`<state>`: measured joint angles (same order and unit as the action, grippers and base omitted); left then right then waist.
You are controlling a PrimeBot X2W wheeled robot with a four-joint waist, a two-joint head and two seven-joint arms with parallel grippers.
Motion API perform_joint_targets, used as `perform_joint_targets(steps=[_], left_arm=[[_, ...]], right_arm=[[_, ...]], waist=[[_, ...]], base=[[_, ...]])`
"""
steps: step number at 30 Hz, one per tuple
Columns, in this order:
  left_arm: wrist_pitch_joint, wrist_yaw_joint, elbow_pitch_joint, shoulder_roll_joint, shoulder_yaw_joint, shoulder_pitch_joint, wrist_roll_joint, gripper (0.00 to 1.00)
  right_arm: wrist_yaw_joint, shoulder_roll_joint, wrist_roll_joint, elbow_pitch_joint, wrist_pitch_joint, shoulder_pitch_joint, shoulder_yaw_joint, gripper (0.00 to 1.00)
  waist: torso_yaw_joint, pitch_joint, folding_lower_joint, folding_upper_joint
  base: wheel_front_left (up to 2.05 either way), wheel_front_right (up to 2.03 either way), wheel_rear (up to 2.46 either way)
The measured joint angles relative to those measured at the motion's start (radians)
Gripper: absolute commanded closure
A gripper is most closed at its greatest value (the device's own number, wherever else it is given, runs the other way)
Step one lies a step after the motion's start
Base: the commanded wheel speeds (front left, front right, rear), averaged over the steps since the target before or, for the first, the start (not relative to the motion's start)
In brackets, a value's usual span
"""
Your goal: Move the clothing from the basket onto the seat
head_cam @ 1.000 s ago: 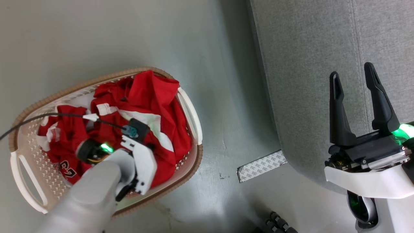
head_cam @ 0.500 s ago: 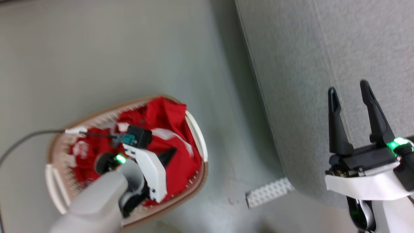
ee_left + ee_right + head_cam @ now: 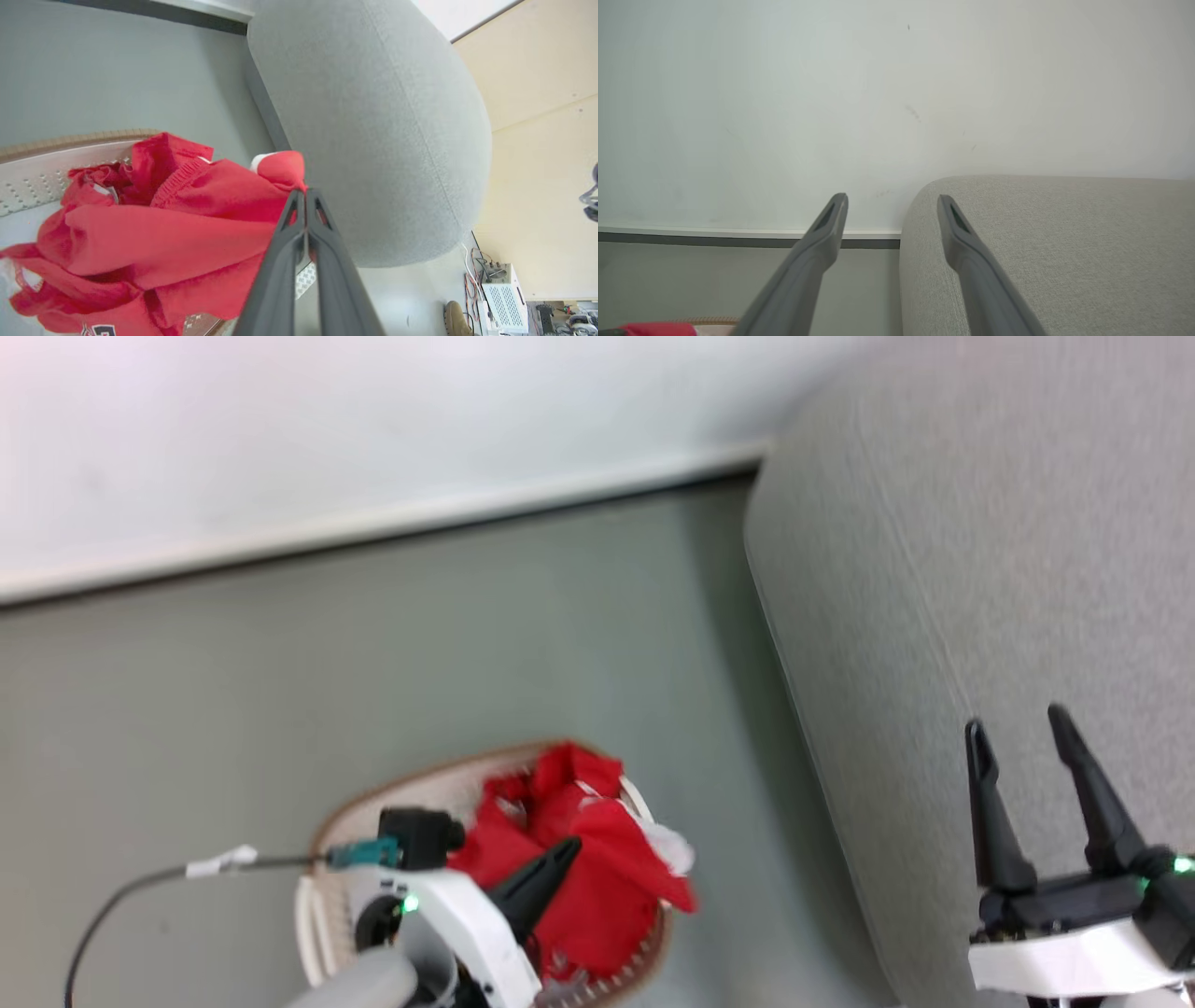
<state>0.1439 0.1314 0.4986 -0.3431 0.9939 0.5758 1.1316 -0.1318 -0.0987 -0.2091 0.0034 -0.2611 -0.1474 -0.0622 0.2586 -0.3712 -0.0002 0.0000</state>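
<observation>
Plainly, grey floor lies between the basket and the seat.

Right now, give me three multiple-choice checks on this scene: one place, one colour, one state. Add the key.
1. In the head view, on which side of the basket is the seat?
A) the robot's left
B) the robot's right
C) beneath it

2. The clothing is mainly:
A) blue
B) red
C) green

3. The left gripper is:
A) open above the floor
B) shut on a basket handle
C) shut on the clothing

Key:
1 B, the grey block stands to the right of the basket in the head view.
2 B, the folds are red with some white trim.
3 C, the left wrist view shows red fabric pinched between its closed fingers.
</observation>
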Motion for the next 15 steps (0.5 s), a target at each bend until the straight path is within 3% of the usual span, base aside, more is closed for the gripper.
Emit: perform_joint_targets(steps=[9,15], left_arm=[[0.088,-0.020,-0.117,-0.023,-0.051,-0.109,0.025,1.00],[0.105,-0.082,-0.255,-0.069,-0.096,-0.173,0.029,1.00]], right_arm=[[0.000,-0.034,0.000,0.037,0.000,0.070,-0.067,0.00],[0.000,-0.074,-0.006,0.060,0.000,0.102,-0.160,0.00]], waist=[[-0.059,0.203,-0.0001,0.0000],[-0.081,0.334,-0.0002,0.0000]], base=[[0.00,0.00,0.00],[0.00,0.00,0.00]])
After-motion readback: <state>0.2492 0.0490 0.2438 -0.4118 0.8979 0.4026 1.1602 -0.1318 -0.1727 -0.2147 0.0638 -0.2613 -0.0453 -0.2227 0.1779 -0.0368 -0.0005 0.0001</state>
